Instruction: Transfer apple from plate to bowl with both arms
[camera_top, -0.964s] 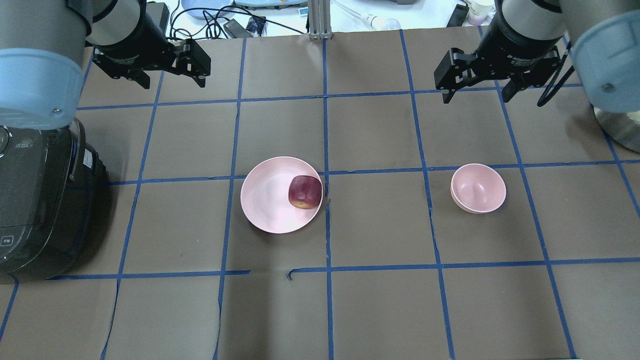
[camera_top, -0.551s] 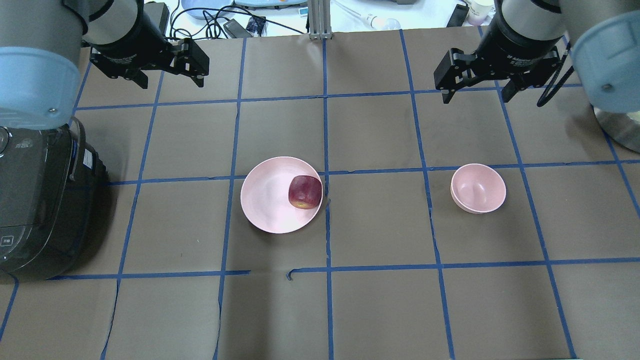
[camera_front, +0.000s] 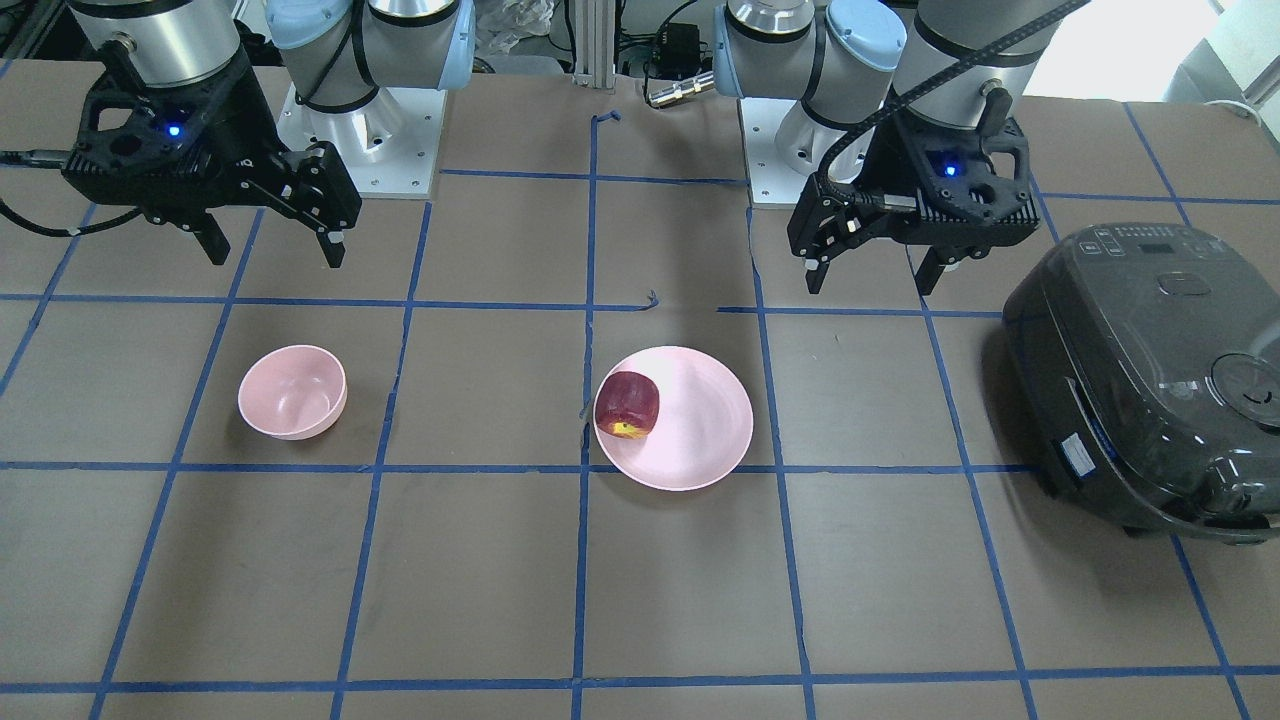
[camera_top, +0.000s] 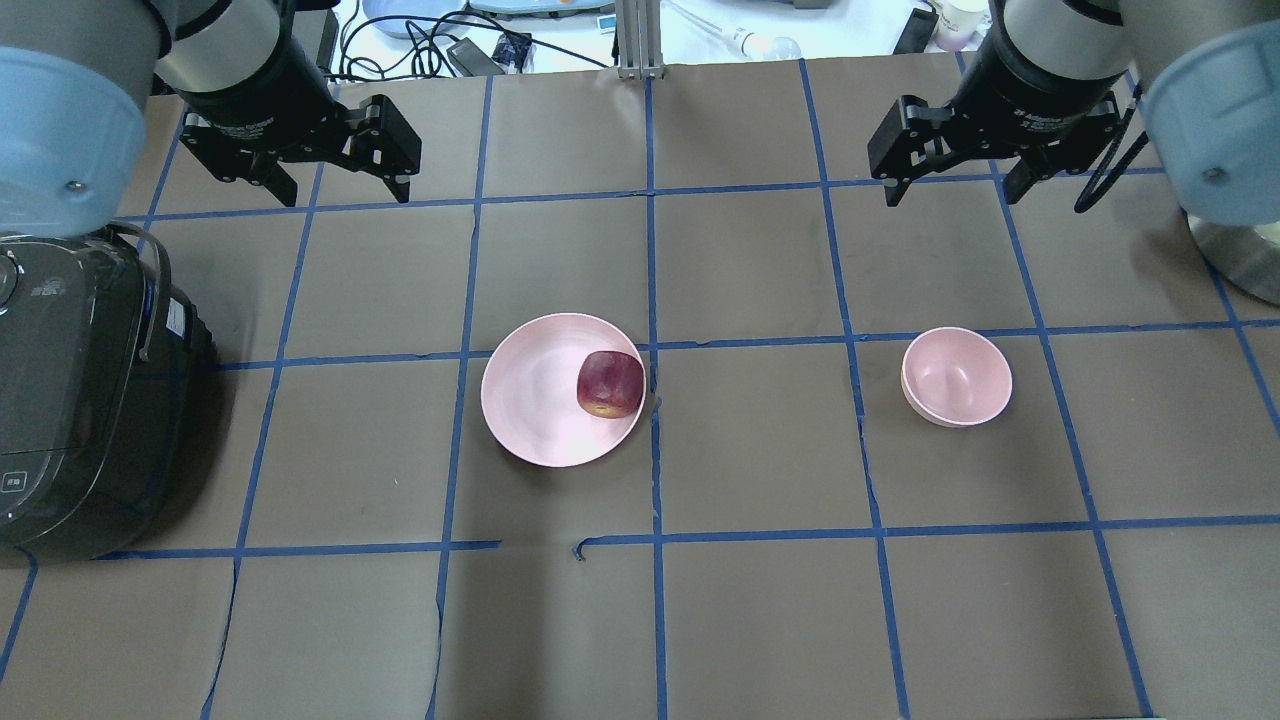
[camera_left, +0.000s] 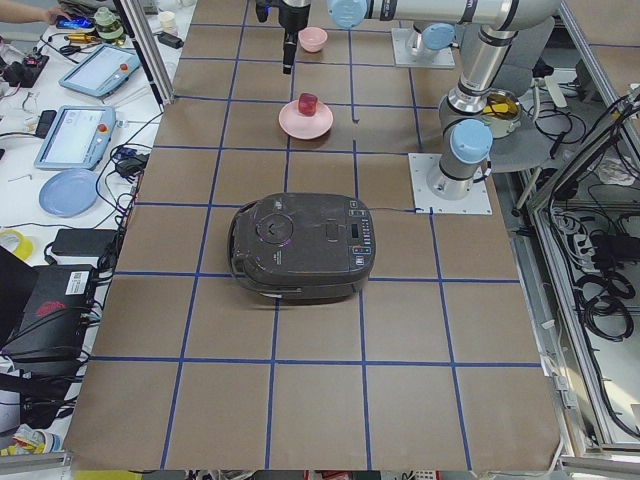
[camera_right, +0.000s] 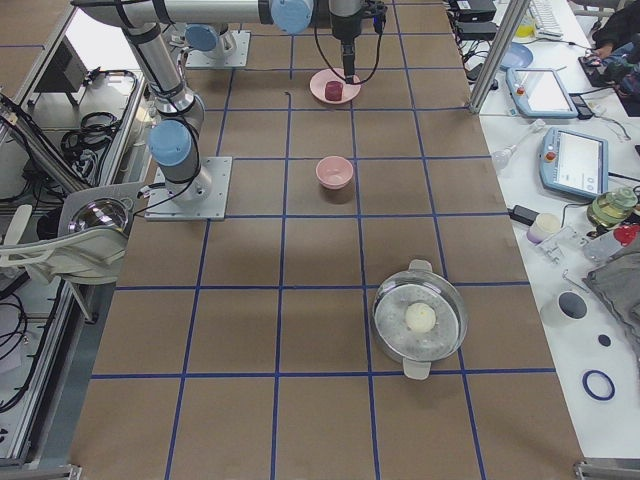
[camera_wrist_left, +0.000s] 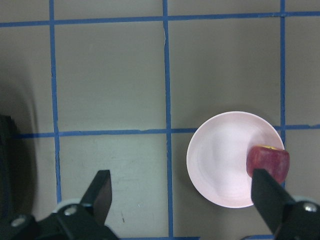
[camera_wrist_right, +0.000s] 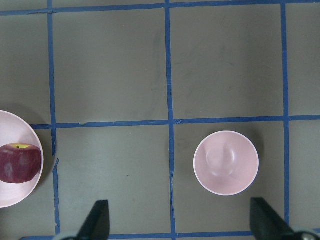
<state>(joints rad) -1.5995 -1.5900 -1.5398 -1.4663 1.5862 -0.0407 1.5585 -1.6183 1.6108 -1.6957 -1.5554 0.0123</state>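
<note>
The dark red apple (camera_top: 610, 384) lies on the right side of the pale pink plate (camera_top: 530, 390) near the table's middle. It also shows in the front view (camera_front: 628, 403) and in the left wrist view (camera_wrist_left: 268, 162). The small pink bowl (camera_top: 957, 376) stands empty to the plate's right. My left gripper (camera_top: 343, 190) is open and empty, high above the table, beyond and left of the plate. My right gripper (camera_top: 950, 195) is open and empty, high and beyond the bowl. The right wrist view shows the bowl (camera_wrist_right: 226, 162) below it.
A black rice cooker (camera_top: 80, 400) stands at the table's left side. A lidded metal pot (camera_right: 420, 320) stands far out on the right. Cables and devices (camera_top: 470, 45) lie beyond the far edge. Blue tape lines grid the brown table cover.
My left gripper has shifted slightly toward the near side, and its arm's elbow has swung left. The right arm, apple, plate and bowl have not moved.
</note>
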